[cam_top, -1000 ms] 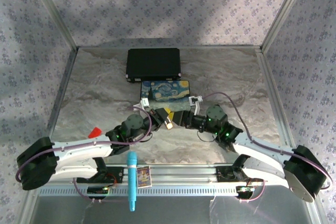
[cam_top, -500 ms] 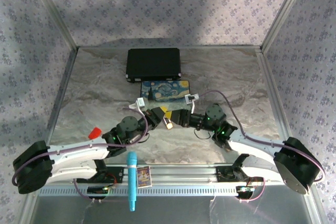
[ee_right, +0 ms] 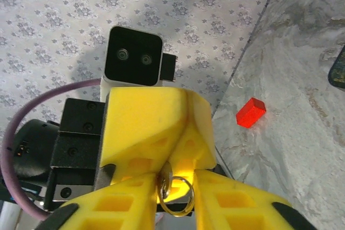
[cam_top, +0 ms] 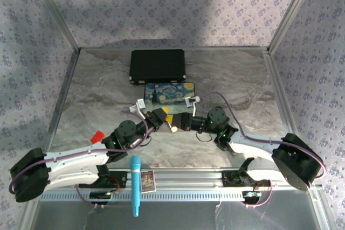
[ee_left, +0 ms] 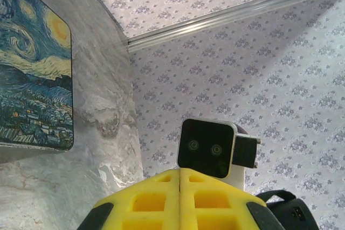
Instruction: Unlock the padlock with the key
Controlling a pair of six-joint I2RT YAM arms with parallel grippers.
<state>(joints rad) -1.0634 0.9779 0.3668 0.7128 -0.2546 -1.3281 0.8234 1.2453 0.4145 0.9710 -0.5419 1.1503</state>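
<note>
In the right wrist view the key [ee_right: 165, 180], a thin silvery piece on a wire ring [ee_right: 175, 212], sits between my right gripper's [ee_right: 177, 179] yellow fingers. One finger touches the key and the other touches the ring. Straight ahead, my left gripper's fingers [ee_right: 156, 127] are pressed together, with their tips just behind the key. The left wrist view shows the left gripper [ee_left: 180, 173] shut, and whatever its tips pinch is hidden. From above, both grippers [cam_top: 163, 118] [cam_top: 182, 122] meet tip to tip over a small brass-pale piece [cam_top: 173, 128]. The padlock body is hidden.
A painted box [cam_top: 170, 92] lies just behind the grippers, with a black case [cam_top: 158, 65] further back. A small red piece [cam_top: 97, 135] lies on the table to the left. A blue pen-shaped tool [cam_top: 135, 184] and a small card [cam_top: 148, 180] rest on the front rail.
My right arm has slid left towards the left gripper and its jaws have narrowed round the key. The left wrist has shifted slightly left. The small piece between them has stayed put.
</note>
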